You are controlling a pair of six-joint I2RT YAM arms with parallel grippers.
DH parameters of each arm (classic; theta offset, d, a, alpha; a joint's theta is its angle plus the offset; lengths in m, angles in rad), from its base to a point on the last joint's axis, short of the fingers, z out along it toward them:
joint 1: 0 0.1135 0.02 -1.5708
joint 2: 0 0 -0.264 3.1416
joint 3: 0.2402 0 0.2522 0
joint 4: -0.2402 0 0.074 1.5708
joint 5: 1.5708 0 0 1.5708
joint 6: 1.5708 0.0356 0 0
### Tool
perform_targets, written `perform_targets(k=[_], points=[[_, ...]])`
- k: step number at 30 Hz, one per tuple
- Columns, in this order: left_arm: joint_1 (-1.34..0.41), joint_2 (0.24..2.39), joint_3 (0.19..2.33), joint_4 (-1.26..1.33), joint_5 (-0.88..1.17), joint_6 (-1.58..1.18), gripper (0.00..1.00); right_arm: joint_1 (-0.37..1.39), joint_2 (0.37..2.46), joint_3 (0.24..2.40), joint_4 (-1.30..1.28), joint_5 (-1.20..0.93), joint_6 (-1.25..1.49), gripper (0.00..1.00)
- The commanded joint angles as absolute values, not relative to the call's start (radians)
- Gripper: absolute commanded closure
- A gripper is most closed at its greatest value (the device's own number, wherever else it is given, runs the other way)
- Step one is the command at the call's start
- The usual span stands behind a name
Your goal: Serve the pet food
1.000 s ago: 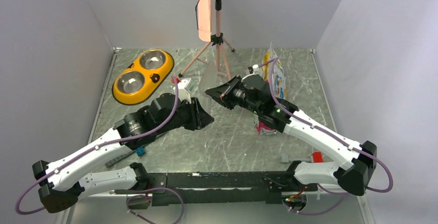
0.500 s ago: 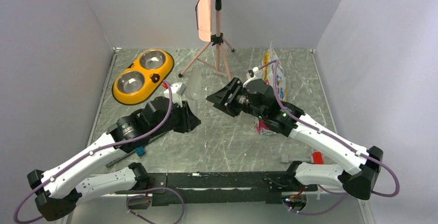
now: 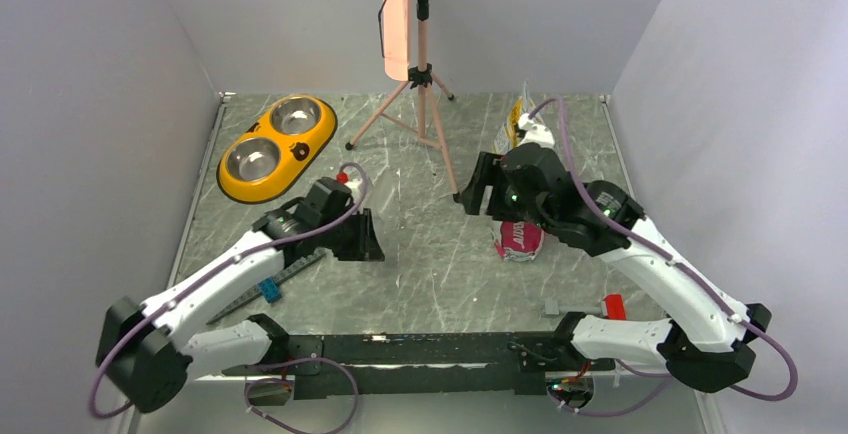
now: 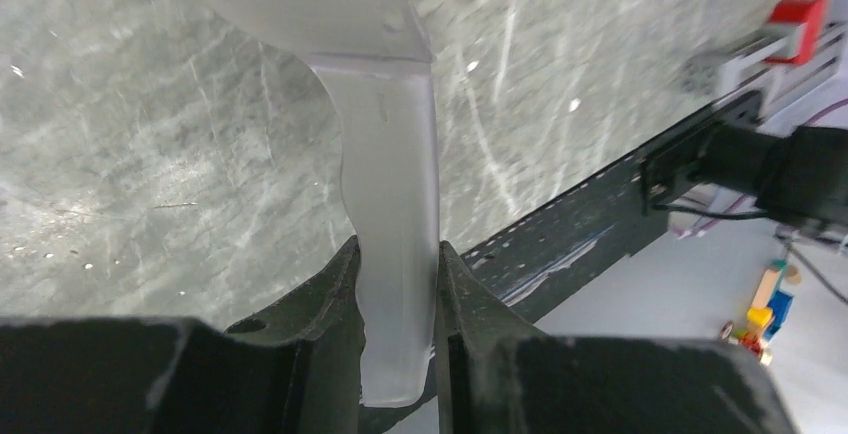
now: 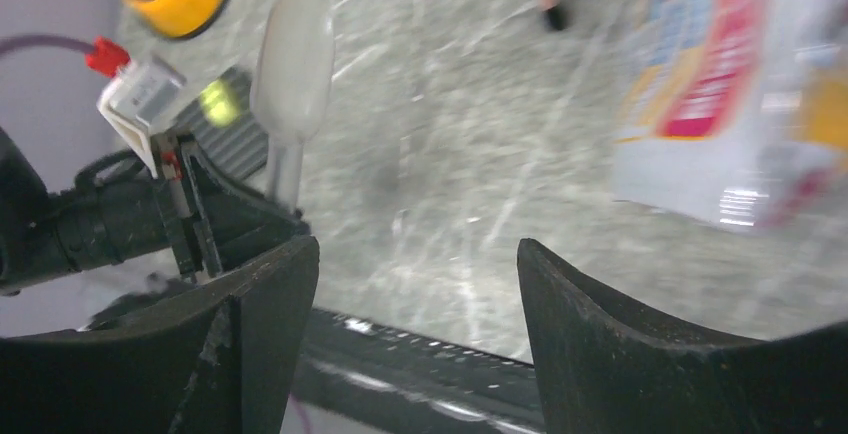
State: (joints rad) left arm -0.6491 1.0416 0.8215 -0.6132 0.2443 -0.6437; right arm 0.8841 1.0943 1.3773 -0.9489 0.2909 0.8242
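Between clenched left fingers [image 4: 322, 306], the clear scoop handle [image 4: 392, 204]; right fingers [image 5: 255, 299] released, near the bag [image 5: 705, 84].

Translucent matt plastic scoop [image 4: 388, 184], glossy marbled table [image 3: 440, 264], steel bowls [image 3: 252, 159]

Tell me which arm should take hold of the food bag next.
Right. The right fingers stand open and empty close by the pet food bag; the left fingers are shut on the clear scoop at its handle, farther from the bag.
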Motion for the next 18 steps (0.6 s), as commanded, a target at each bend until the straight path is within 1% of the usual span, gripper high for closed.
perform_targets(k=[1, 4, 6, 9, 12, 18], points=[[-0.631, 1.161, 0.784, -0.527, 0.384, -0.575, 1.0, 0.834, 1.142, 1.565, -1.301, 0.569, 0.714, 0.23], [-0.628, 1.217, 0.752, -0.413, 0.447, -0.577, 1.0, 0.704, 1.186, 1.645, -1.363, 0.553, 0.653, 0.22], [-0.618, 1.252, 0.725, -0.336, 0.492, -0.566, 1.0, 0.568, 1.177, 1.643, -1.326, 0.481, 0.589, 0.21], [-0.588, 1.324, 0.705, -0.281, 0.55, -0.554, 1.0, 0.435, 1.174, 1.68, -1.301, 0.414, 0.515, 0.21], [-0.57, 1.396, 0.687, -0.252, 0.581, -0.54, 1.0, 0.369, 1.216, 1.757, -1.331, 0.411, 0.483, 0.21], [-0.528, 1.43, 0.587, -0.161, 0.619, -0.562, 1.0, 0.284, 1.27, 1.861, -1.334, 0.322, 0.437, 0.21]])
